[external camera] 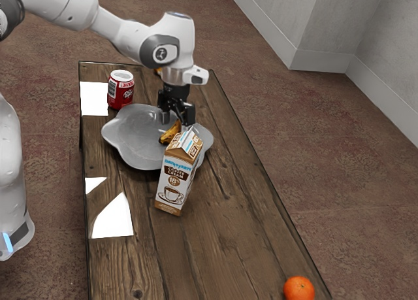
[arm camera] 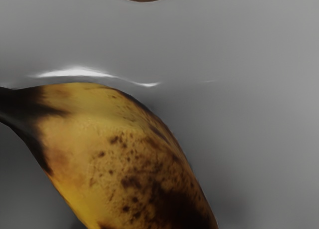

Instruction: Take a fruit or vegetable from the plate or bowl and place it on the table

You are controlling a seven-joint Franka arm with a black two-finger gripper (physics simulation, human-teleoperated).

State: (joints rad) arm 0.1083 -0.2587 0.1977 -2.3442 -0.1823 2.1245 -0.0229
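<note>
Hard white glare patches on the table, bright glint along the dim grey plate.

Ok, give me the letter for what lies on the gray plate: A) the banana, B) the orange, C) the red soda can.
A: the banana, yellow with brown spots, lies on the gray plate, while the orange sits on the wooden table.

You had a ripe banana, yellow with brown blotches and a blackened stem, lying in the grey, wavy-rimmed plate on the worktop; it seemed to rest flat, though partly hidden from you.
</note>
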